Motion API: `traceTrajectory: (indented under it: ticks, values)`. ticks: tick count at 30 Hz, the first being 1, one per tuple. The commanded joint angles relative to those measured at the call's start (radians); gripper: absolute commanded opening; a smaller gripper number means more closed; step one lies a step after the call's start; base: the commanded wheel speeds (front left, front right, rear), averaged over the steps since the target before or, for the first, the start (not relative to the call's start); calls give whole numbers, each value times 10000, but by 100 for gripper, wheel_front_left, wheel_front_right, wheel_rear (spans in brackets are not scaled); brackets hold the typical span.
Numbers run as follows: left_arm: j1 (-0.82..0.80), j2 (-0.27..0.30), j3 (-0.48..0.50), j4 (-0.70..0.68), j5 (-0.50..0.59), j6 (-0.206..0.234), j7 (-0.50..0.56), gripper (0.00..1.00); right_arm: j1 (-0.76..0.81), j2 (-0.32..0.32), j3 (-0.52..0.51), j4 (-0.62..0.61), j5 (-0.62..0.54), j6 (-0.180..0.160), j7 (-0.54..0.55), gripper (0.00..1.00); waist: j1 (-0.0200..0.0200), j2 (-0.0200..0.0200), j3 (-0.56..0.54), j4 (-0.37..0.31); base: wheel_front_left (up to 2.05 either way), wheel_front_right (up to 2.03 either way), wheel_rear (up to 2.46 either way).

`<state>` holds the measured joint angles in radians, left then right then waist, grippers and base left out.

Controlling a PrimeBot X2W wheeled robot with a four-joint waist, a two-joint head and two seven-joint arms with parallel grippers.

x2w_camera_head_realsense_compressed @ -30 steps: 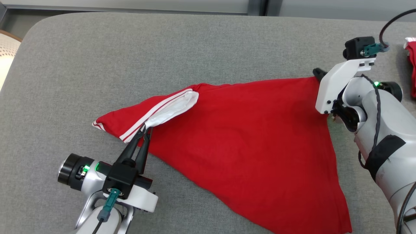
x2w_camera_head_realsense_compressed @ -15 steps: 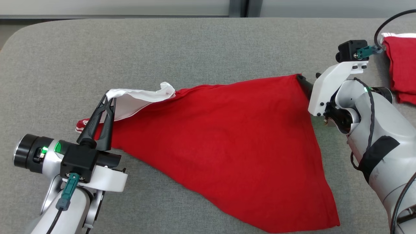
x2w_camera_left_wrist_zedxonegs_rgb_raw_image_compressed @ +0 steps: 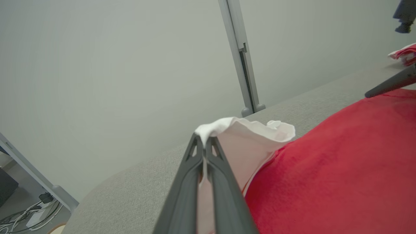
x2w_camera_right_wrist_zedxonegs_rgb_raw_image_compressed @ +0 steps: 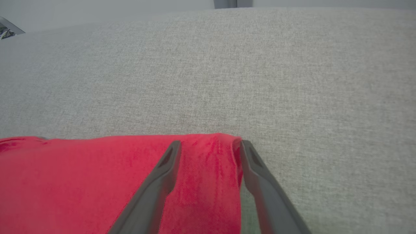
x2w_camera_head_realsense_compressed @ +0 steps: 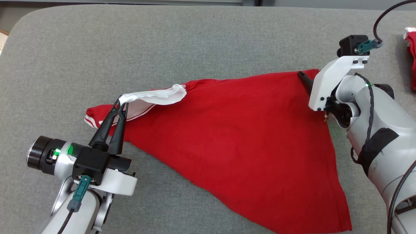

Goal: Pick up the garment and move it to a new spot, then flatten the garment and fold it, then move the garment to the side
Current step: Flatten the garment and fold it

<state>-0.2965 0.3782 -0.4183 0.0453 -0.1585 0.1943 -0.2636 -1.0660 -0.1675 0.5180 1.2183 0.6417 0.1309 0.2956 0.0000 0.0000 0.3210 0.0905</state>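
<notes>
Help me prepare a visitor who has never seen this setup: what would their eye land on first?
The big red garment, spread in a rough triangle across the grey table, dominates the head view. Next comes the left hand, shut on the garment's white edge and holding it raised at the left end. At the garment's far right corner the right hand stands open, its fingers either side of the cloth.

The garment (x2w_camera_head_realsense_compressed: 234, 139) lies spread across the middle of the bench (x2w_camera_head_realsense_compressed: 162, 42), broad toward the near right corner and narrow toward the left edge. The left gripper (x2w_camera_head_realsense_compressed: 121, 105) sits at that narrow end, pinching a raised fold. The right gripper (x2w_camera_right_wrist_zedxonegs_rgb_raw_image_compressed: 209, 143) straddles the garment's far right corner, a finger on either side. Another cloth (x2w_camera_head_realsense_compressed: 412, 61) lies by the right edge, apart from the garment.
</notes>
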Motion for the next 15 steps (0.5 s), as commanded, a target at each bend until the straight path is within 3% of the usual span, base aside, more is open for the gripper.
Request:
traceTrajectory:
  ticks: [1,2,3,9,15]
  values:
    - [-149,23,6,26,42,4,-10,0,-117,30,19,62,-20,-5,-100,50,0,0,12,42,0,0,0]
    - [-147,21,-8,36,47,17,-10,0,-183,-14,53,101,-79,-5,-183,33,0,0,18,62,0,0,0]
    - [-145,14,-18,39,49,27,-12,0,-236,-47,86,122,-117,-5,-292,0,0,0,21,80,0,0,0]
    - [-450,74,-51,34,-12,-153,-12,0,-566,-94,26,121,-57,-5,-1060,0,0,0,26,33,0,0,0]
    - [-2458,350,206,222,-284,-1065,37,0,-1474,-460,-225,-52,33,-5,-2020,0,0,0,342,-186,0,0,0]
